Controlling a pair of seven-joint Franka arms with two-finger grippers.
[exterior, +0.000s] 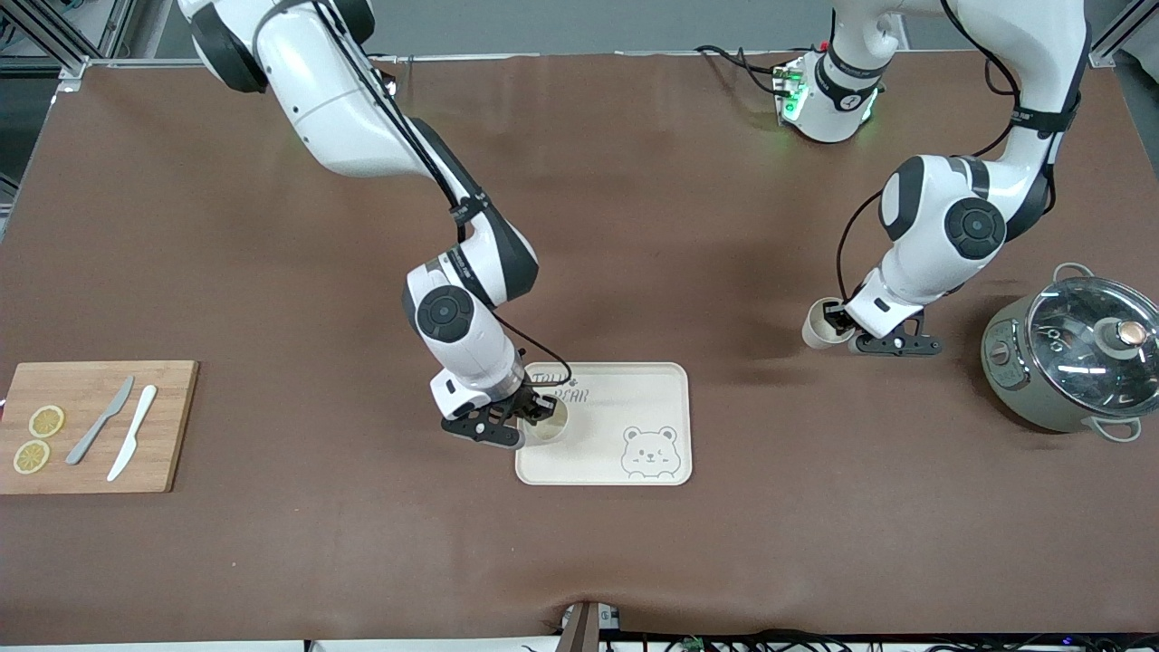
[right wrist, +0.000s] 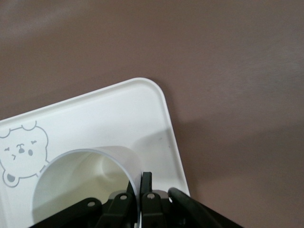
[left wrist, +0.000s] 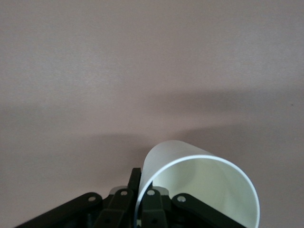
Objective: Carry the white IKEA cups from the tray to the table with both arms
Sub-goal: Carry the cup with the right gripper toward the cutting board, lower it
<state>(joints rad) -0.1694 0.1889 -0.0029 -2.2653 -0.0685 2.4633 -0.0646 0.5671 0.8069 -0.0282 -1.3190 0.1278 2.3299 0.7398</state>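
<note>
My right gripper (exterior: 534, 412) is shut on the rim of one white IKEA cup (exterior: 549, 422), which is held in the air over the cream bear tray (exterior: 652, 385) at the tray's edge toward the right arm's end. In the right wrist view the cup (right wrist: 80, 185) is over the tray (right wrist: 142, 109), its wall pinched between the fingers (right wrist: 146, 180). My left gripper (exterior: 840, 319) is shut on the rim of the second cup (exterior: 822, 328), over the bare brown table toward the left arm's end. In the left wrist view this cup (left wrist: 204, 190) fills the lower part.
A grey pot with a glass lid (exterior: 1073, 358) stands at the left arm's end, close to the left gripper. A wooden board (exterior: 167, 453) with two knives and two lemon slices lies at the right arm's end.
</note>
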